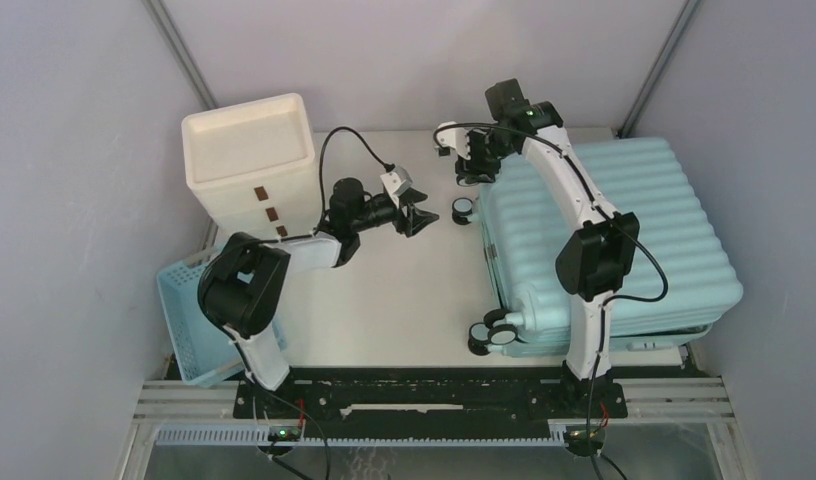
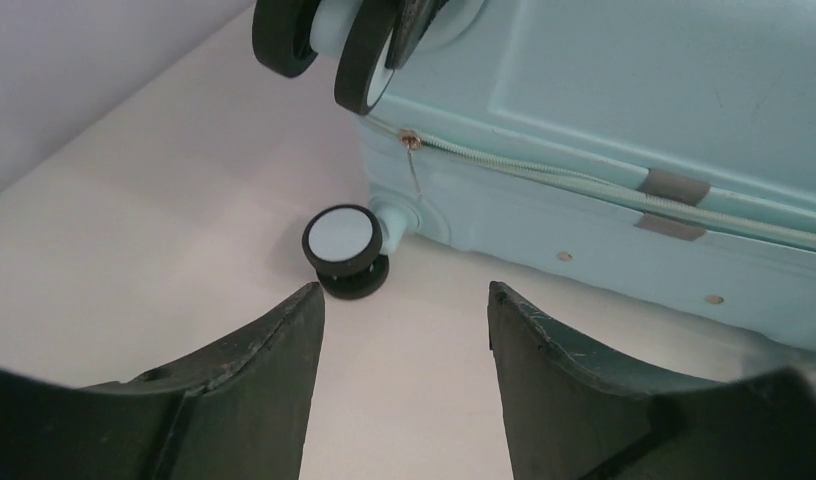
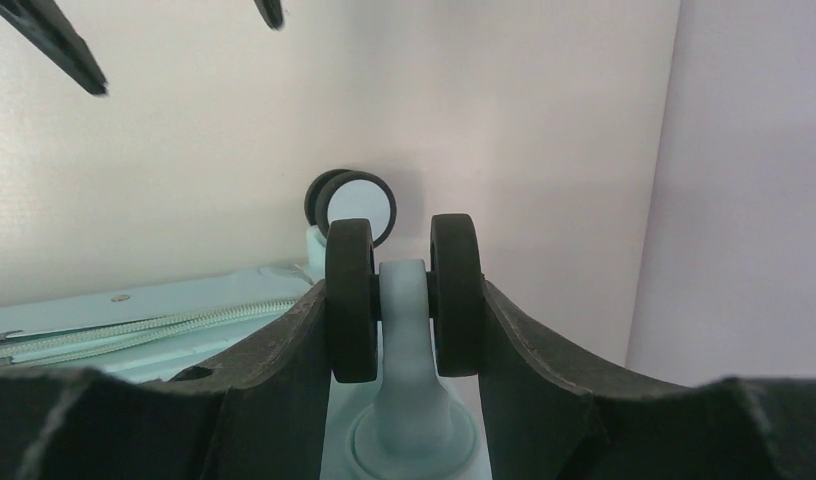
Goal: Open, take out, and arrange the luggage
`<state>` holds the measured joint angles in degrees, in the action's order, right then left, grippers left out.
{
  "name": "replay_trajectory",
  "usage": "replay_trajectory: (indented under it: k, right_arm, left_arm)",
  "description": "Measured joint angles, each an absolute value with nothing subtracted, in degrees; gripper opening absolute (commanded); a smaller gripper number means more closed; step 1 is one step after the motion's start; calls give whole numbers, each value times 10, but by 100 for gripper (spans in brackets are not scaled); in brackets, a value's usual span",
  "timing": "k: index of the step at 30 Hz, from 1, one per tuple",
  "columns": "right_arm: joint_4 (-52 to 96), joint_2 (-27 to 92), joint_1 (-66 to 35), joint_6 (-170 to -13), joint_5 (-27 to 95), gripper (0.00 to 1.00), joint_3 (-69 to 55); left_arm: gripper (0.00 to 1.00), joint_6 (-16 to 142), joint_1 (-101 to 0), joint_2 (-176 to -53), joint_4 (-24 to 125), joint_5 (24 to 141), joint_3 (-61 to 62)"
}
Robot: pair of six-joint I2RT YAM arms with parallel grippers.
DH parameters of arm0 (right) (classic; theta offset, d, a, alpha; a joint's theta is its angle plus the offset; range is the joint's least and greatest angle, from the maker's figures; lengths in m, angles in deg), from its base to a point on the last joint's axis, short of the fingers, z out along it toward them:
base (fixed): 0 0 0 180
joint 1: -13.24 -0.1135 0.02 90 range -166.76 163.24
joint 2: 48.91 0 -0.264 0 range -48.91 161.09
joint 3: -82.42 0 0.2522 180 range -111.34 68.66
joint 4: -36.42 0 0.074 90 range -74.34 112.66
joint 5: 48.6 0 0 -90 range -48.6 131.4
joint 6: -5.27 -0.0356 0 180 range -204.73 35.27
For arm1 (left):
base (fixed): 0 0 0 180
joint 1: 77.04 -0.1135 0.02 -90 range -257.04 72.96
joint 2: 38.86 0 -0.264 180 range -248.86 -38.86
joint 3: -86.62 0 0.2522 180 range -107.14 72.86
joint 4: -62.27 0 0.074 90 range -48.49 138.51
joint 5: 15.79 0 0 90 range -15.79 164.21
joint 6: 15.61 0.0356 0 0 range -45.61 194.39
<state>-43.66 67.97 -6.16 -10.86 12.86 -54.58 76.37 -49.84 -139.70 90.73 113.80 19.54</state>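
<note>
Closest to the lens, my left gripper stands released, its dark fingers apart over bare table and holding nothing. Just ahead of it the lower caster rests on the table at a corner of the luggage. The luggage lies flat on the right side of the table with its zip run open. Further right, my right gripper is clenched on the upper caster, one finger pressed against each outer face of the twin wheel. I read this as a hold for pulling on the luggage's upper shell by the caster. To do it well, I would hold that squeeze firm and bring the left gripper to the lower caster. I would then grip that caster, as the zip is already undone.
</note>
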Motion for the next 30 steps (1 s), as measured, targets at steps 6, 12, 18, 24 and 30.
replay_trajectory:
  k: [6,12,18,24,30]
  right_arm:
    - [-434,680,-70,-114,111,0,-546]
    - [-431,682,-71,-129,103,0,-547]
    - [-433,702,-69,-164,83,0,-575]
    - [-422,707,-67,-186,62,0,-575]
    - [-415,709,-67,-201,53,2,-575]
  left_arm:
    - [66,730,-497,-1442,1009,1153,195]
    - [65,698,-495,-1484,1037,1165,166]
    - [64,646,-492,-1526,1041,1177,106]
    - [63,577,-491,-1534,1041,1182,89]
    - [63,559,-491,-1515,1041,1181,124]
